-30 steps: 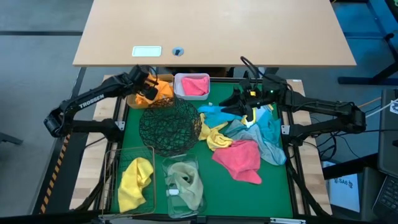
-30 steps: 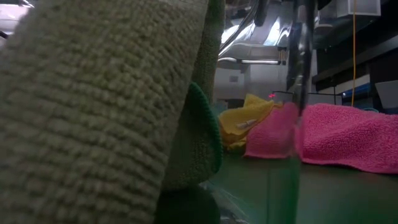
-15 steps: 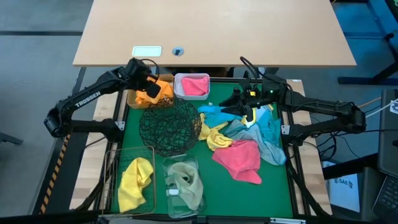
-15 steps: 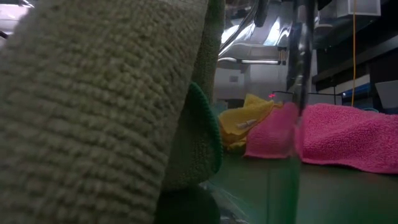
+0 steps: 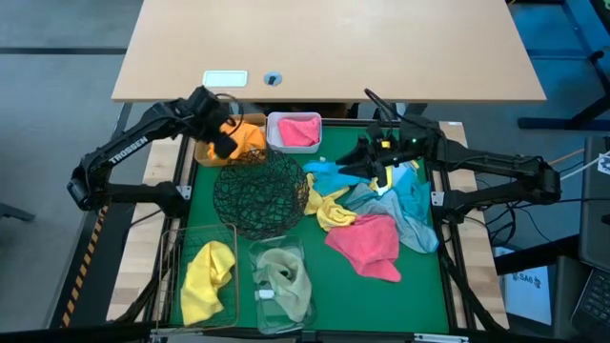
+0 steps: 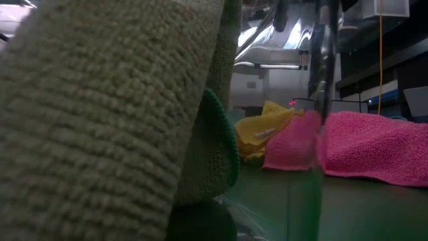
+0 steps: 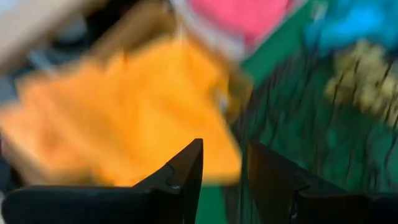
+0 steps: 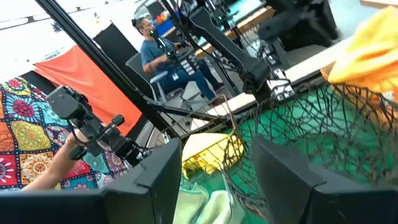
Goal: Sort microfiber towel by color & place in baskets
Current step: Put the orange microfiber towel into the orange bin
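Note:
My left gripper (image 5: 221,136) hangs open above the tan box (image 5: 203,152) at the far left, with nothing between its fingers. An orange towel (image 7: 124,118) lies in that box under my left gripper (image 7: 224,165). My right gripper (image 5: 360,164) stands open and level above the loose pile, beside a light blue towel (image 5: 329,174). In its wrist view my right gripper (image 8: 217,180) holds nothing. The pile also has a yellow towel (image 5: 330,212), a pink towel (image 5: 367,243) and a teal towel (image 5: 412,205) lying on the green mat.
A white tub (image 5: 274,129) holds a pink towel. The black wire-mesh bowl (image 5: 259,191) stands mid-table. A wire basket (image 5: 172,257) holds a yellow towel, and a clear tub (image 5: 257,252) holds an olive towel (image 6: 100,120). A person sits beyond the table (image 8: 158,53).
My left gripper has risen off the orange towel in the tan box and tipped, drifting slightly toward the table's near side. The orange towel stays in the box. My right arm has kept still.

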Available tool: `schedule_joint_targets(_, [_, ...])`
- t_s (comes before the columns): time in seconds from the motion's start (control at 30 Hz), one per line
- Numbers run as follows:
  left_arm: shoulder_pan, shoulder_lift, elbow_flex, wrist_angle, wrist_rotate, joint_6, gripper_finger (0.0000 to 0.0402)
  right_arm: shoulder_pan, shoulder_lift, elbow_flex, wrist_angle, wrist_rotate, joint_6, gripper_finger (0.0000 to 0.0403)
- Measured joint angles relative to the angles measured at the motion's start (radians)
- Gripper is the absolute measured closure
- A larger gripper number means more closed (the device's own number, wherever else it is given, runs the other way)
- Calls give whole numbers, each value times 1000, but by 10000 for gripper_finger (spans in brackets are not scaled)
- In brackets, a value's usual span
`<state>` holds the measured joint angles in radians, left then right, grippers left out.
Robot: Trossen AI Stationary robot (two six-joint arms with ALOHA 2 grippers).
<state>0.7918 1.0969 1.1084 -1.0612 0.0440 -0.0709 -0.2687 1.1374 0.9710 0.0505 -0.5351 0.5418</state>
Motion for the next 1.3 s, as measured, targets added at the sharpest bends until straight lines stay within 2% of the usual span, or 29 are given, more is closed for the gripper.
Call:
schedule_joint_targets(0.17, [0,0,0,-234,0,-5,294,0,0,0,-32,0,0,210])
schedule_joint_targets(0.33, [-19,0,-30,-244,-39,-79,305,0,0,0,-34,0,0,210])
schedule_joint_targets(0.47, [-22,4,-101,-135,-87,-83,313,0,0,0,-34,0,0,210])
schedule_joint_targets(0.8, [-23,65,-218,321,-87,-89,316,0,0,0,-33,1,0,210])
schedule_joint_targets(0.9, [-23,117,-222,382,-104,-111,316,0,0,0,-33,1,0,210])
schedule_joint_targets(1.2, [-22,277,-223,553,-248,-110,316,0,0,0,-34,1,0,210])
schedule_joint_targets(1.3, [-22,299,-223,606,-254,-110,316,1,0,0,-60,1,0,210])
